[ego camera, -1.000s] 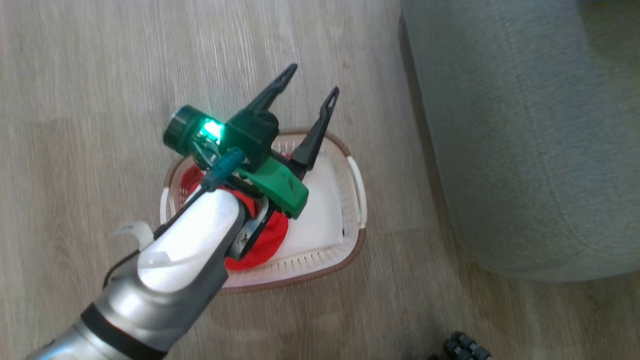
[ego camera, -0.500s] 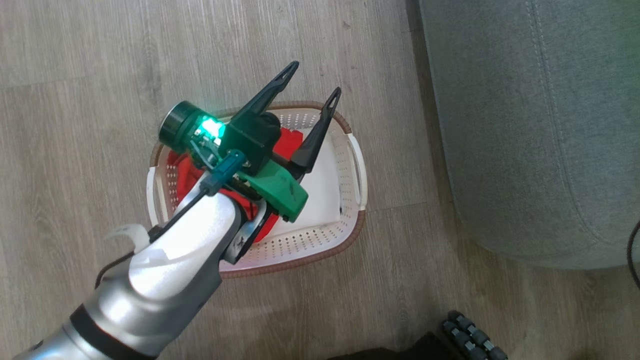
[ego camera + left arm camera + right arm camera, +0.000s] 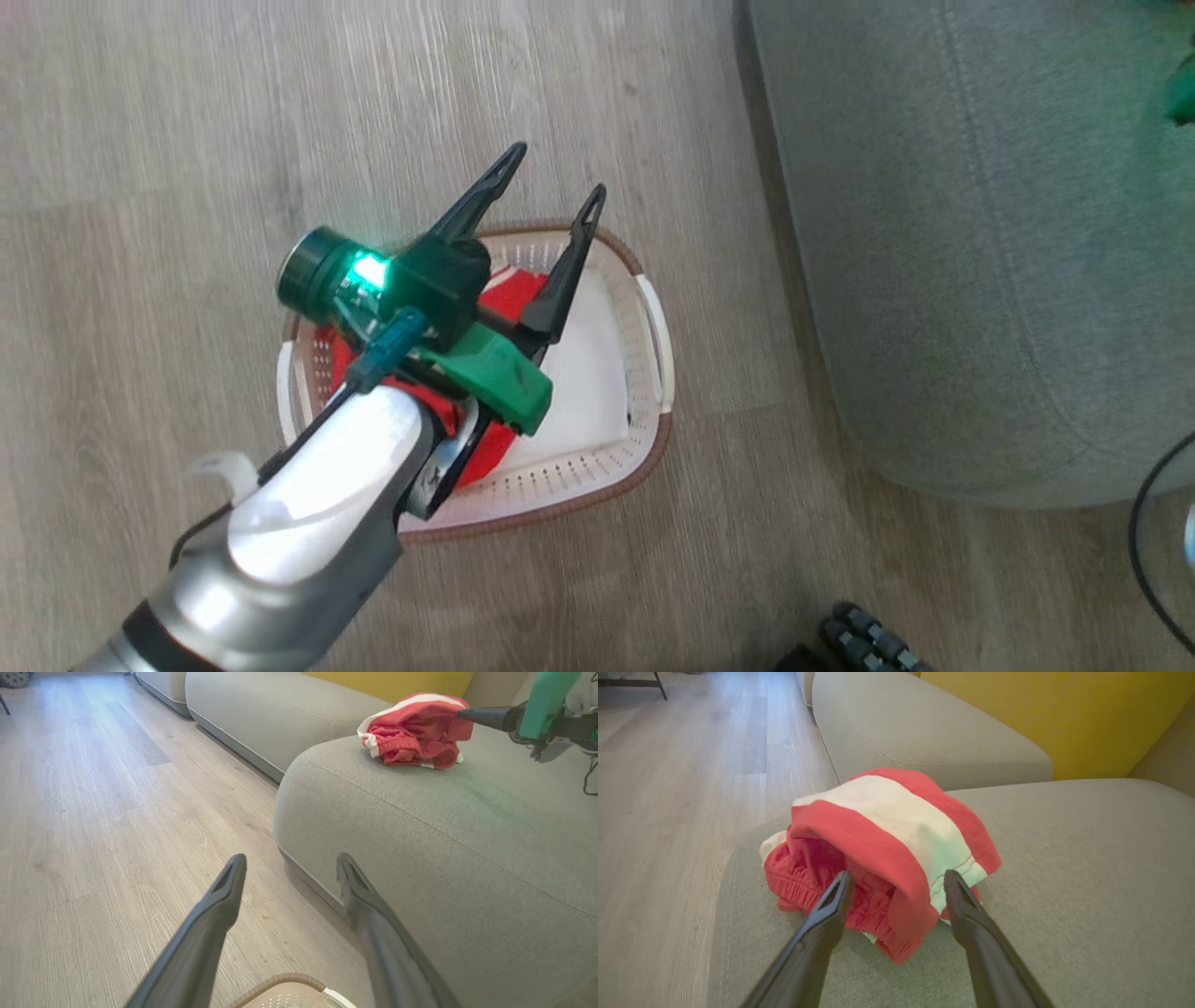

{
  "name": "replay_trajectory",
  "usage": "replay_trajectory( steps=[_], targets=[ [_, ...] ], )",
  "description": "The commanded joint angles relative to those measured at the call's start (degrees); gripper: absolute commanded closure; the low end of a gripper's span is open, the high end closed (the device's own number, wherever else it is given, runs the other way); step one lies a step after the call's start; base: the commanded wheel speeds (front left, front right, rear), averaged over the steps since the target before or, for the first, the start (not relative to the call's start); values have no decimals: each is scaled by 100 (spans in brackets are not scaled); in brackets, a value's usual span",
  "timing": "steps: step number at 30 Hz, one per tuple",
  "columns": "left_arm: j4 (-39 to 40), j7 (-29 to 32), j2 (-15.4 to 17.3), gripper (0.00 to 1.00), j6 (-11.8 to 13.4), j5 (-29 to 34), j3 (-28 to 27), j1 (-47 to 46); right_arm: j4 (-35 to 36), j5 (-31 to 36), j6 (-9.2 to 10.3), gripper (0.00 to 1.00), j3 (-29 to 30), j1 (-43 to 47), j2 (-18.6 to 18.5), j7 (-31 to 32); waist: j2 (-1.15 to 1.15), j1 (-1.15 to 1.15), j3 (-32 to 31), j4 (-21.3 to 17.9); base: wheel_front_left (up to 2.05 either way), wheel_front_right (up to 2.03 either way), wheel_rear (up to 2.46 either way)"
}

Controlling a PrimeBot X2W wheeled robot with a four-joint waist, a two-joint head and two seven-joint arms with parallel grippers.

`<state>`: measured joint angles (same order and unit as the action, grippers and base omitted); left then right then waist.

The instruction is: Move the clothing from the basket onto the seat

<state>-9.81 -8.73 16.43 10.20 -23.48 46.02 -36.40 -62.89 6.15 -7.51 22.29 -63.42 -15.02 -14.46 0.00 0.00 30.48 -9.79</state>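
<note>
The left gripper (image 3: 555, 171) is held above the basket (image 3: 597, 471), with its two fingers spread wide and nothing between them. The basket is placed on the wooden floor (image 3: 140, 233), near the seat (image 3: 1064, 882). Inside it, red clothing (image 3: 509, 291) is seen beside a white cloth (image 3: 588, 373). One red garment (image 3: 878, 826) with a white band is laid bunched on the seat. The right gripper (image 3: 897, 874) is also opened wide, its fingertips at both sides of the garment's near edge.

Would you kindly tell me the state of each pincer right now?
Left pincer: open, empty, above the basket.
Right pincer: open, astride the red clothing on the seat.
</note>
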Motion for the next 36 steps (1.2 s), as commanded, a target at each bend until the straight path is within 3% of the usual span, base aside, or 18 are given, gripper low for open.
replay_trajectory(
  steps=[1, 14, 22, 26, 36],
  targets=[
    [151, -56, 131, 0, 53, -29, -199, -17, 213, -62, 2, 0, -94, 72, -39, -53, 0, 0, -145, -16, 0, 0, 0],
    [-128, -564, 50, 0, 293, -528, -682, 894, 1252, -995, 2, 0, -1838, 1325, -113, -53, 0, 0, -1625, 287, 0, 0, 0],
    [-127, -623, 50, 0, 486, -561, -1241, 1653, 2365, -1691, 2, 0, -2645, 2331, 120, -53, 0, 0, -2340, 594, 0, 0, 0],
    [-13, -625, 45, 0, 556, -455, -1650, 2083, 2927, -1798, 2, 0, -2747, 2919, 319, -53, 0, 0, -2548, 705, 0, 0, 0],
    [209, -626, -237, 0, 555, 10, -2521, 3130, 4196, -1311, 2, 0, -2126, 4545, 1110, -53, 0, 0, -2916, 985, 0, 0, 0]
  ],
)
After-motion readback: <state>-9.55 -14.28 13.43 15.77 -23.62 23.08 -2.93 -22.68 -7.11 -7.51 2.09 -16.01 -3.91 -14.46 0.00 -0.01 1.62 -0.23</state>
